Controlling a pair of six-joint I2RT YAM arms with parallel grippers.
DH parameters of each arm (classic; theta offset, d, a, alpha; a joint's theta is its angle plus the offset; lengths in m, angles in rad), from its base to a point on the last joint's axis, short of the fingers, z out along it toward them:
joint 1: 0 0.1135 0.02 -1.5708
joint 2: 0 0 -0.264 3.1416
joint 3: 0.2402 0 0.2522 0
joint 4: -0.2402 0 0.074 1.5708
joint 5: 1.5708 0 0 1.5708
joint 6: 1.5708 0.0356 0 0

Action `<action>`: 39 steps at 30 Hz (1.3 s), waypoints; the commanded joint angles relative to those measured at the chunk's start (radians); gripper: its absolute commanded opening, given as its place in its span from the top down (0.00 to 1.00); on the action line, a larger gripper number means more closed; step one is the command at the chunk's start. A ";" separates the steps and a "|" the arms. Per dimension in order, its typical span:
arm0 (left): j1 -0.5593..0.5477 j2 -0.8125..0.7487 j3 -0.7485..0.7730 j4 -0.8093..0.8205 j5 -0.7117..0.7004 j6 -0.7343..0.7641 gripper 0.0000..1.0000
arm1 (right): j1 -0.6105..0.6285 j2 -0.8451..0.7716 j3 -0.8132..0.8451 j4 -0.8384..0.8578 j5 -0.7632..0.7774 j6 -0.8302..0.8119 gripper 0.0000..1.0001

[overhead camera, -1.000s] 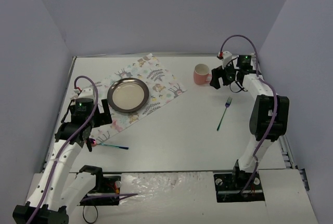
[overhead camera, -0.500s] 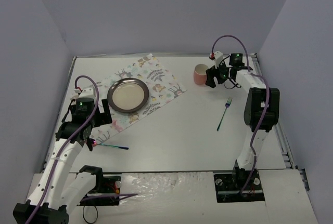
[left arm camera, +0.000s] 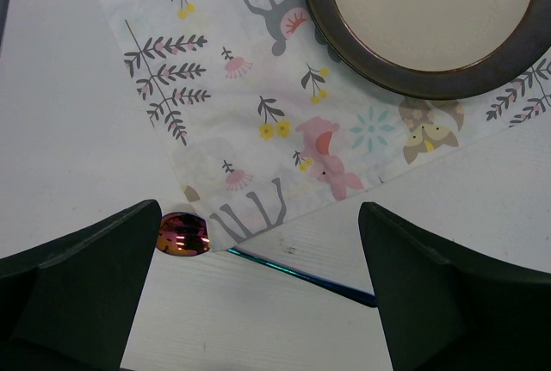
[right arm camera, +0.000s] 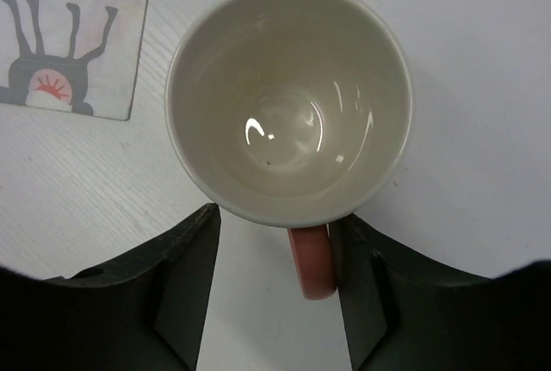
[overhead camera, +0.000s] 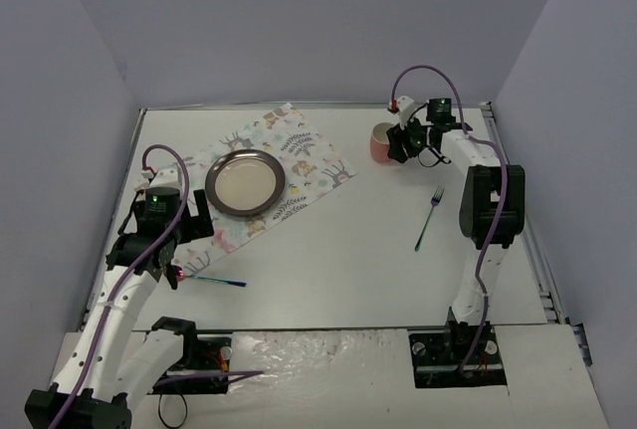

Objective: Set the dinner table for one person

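The white dinner table (overhead camera: 338, 260) holds a printed placemat (overhead camera: 304, 150) with a dark-rimmed plate (overhead camera: 245, 182) on it. A pink mug (overhead camera: 382, 140) stands right of the placemat. In the right wrist view the mug (right arm camera: 288, 95) is upright and empty; its handle (right arm camera: 312, 261) lies between my open right gripper (right arm camera: 275, 293), against the right finger (right arm camera: 366, 289). An iridescent spoon (overhead camera: 214, 280) lies near the left arm; its bowl (left arm camera: 182, 234) touches the placemat corner. My left gripper (left arm camera: 258, 302) is open above the spoon's handle. A fork (overhead camera: 429, 218) lies at the right.
Grey walls close the table at the back and both sides. The right arm (overhead camera: 488, 200) reaches far back along the right side. The placemat (left arm camera: 258, 87) and plate (left arm camera: 430, 27) fill the upper left wrist view.
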 commanded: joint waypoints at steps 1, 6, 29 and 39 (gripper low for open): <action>-0.002 -0.007 0.008 0.047 -0.018 0.002 0.03 | -0.001 -0.002 0.045 0.018 0.019 -0.021 0.54; -0.002 -0.005 0.008 0.051 -0.014 0.003 0.03 | 0.003 -0.002 0.035 0.012 0.022 -0.022 0.72; -0.002 -0.009 0.022 0.033 -0.010 -0.002 0.03 | 0.101 -0.203 -0.069 0.159 0.084 0.019 1.00; -0.002 -0.037 0.060 -0.013 -0.014 -0.034 0.03 | 0.231 -0.205 0.040 0.260 0.105 0.115 1.00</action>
